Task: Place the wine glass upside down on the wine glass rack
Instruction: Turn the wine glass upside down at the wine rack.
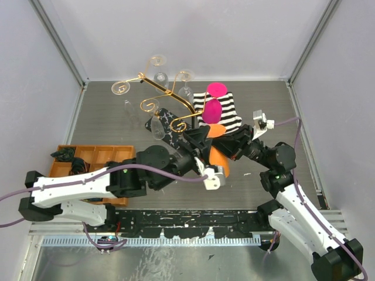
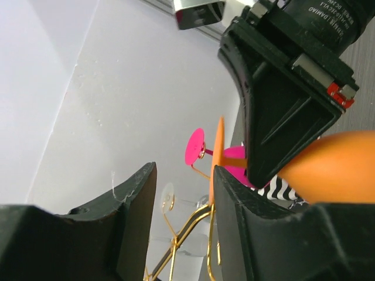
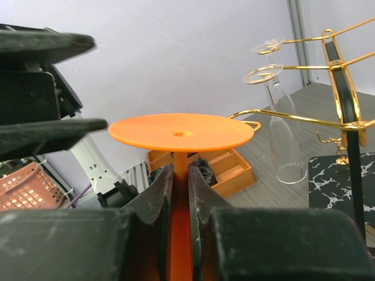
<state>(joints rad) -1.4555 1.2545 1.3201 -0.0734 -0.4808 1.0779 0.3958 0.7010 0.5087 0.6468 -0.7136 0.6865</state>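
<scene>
- Right tool (image 3: 180, 175) is pinching the stem of the orange plastic wine glass (image 1: 219, 159), mid-frame in the overhead view, above the grey tabletop (image 1: 105, 120).
- Left tool (image 2: 184, 193) is hanging spread beside the foot, gripping nothing.
- Step under way, apparently: carrying it to the gold wire wine glass rack (image 1: 170, 96), upper centre; next, sliding the stem into a free hook.

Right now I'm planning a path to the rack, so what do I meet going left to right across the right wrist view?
First the left arm's fingers → orange wine glass, foot uppermost → clear glasses hanging upside down → wine glass rack, its upright at the right edge.
</scene>
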